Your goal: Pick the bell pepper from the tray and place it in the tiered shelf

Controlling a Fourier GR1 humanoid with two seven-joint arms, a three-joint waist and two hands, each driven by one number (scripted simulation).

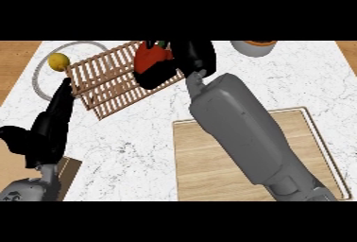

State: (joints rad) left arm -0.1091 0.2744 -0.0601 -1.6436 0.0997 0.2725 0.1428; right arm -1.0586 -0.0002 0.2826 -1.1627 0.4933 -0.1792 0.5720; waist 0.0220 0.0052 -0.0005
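At upper centre, the red pepper (148, 56) is grasped by the right hand (187, 59) over the slatted shelf (105, 82); the left hand (50, 126), lower left, is held with fingers straight.

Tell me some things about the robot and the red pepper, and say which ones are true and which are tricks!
1. The right hand curls round the red bell pepper. True.
2. The pepper lies on the wooden tray. False: it is over the slatted shelf.
3. A yellow fruit sits beside the shelf. True.
4. The left hand holds the yellow fruit. False: it holds nothing and is apart from the fruit.
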